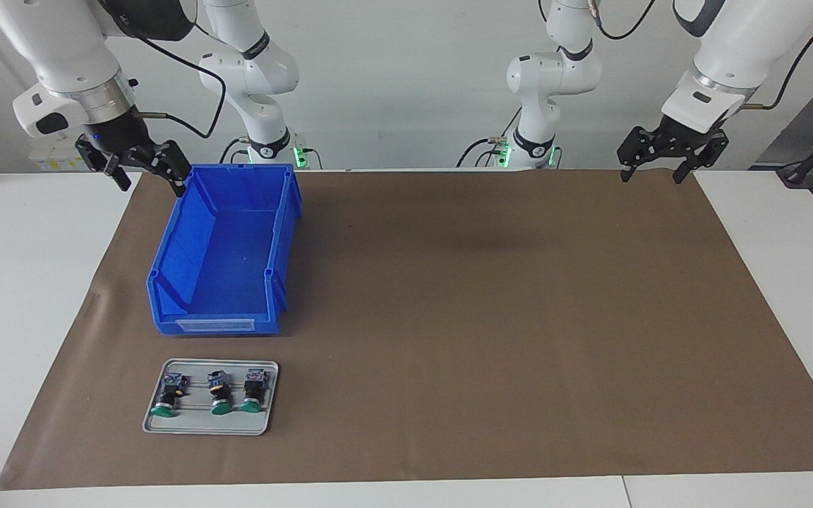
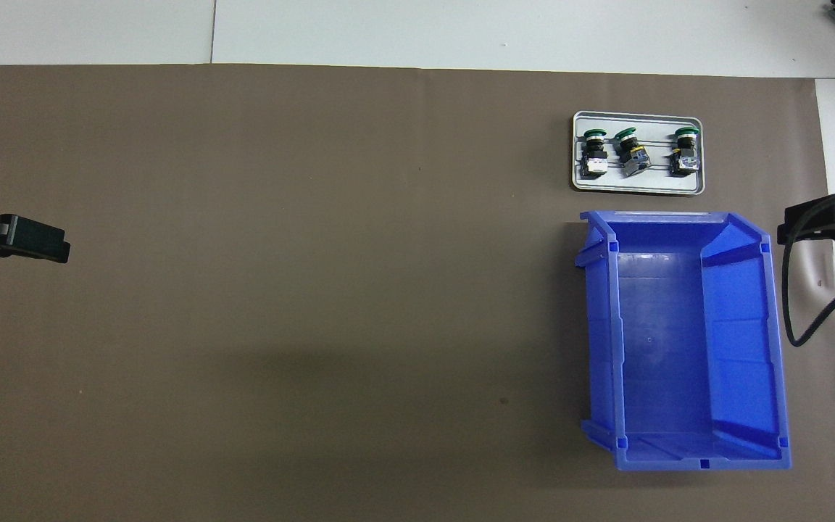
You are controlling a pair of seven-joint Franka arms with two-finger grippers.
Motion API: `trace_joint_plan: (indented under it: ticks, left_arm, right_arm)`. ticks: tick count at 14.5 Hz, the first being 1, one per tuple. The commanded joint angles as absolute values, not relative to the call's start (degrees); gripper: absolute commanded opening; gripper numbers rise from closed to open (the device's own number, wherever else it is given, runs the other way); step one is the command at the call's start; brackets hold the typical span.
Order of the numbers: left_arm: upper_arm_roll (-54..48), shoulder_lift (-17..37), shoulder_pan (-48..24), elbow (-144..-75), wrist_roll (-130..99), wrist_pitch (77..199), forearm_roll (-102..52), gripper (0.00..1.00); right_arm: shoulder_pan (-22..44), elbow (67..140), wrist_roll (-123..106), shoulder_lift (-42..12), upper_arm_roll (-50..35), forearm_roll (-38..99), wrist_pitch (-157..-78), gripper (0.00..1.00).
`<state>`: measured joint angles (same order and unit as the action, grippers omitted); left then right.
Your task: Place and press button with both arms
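1. At the robots' edge of the worktop (image 1: 39, 296), both arms hang in the air with nothing picked up. The right end effector (image 1: 140, 164) is over the mat's corner at the right arm's end, just beside the bin's rim, fingers spread wide and empty. The left end effector (image 1: 667, 152) waits over the mat's corner at the left arm's end, also spread wide with nothing in it.
2. Next out is the blue bin (image 1: 166, 282), empty, sitting on the brown mat (image 1: 484, 317) toward the right arm's end.
3. Out by the worktop's edge farthest from the robots is the grey tray (image 1: 202, 425), just past the bin's open front. Three green-capped buttons lie in a row on it; the button (image 1: 216, 391) in the middle looks as easy as any.
4. My read: it hasn't really started. The next move seems to be the right arm going out over the bin and dropping onto one button without knocking its neighbours.
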<state>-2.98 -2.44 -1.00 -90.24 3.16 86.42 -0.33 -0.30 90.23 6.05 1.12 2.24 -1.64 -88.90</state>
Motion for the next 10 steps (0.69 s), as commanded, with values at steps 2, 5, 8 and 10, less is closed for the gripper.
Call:
trace_joint_plan:
  ticks: [2, 5, 8, 10]
  left_arm:
    - [-3.43, -3.87, -0.18, -91.93, 3.78, 87.01, 0.70, 1.00]
    - [-3.51, -3.87, -0.18, -91.93, 3.78, 87.01, 0.70, 1.00]
    - [-3.52, -3.87, -0.18, -91.93, 3.78, 87.01, 0.70, 1.00]
    - [-3.52, -3.87, -0.18, -92.02, 3.78, 87.01, 0.70, 1.00]
  right_arm:
    - [-0.44, 91.85, 4.83, 2.46, 2.02, -2.37, -90.18, 1.00]
    - [-0.44, 91.85, 3.79, 2.20, 2.11, -2.46, -92.01, 1.00]
    - [-0.79, 90.10, 3.52, -0.43, 2.11, -2.03, -94.21, 1.00]
    - [-0.79, 89.56, 3.52, -2.97, 2.11, -1.93, -97.81, 1.00]
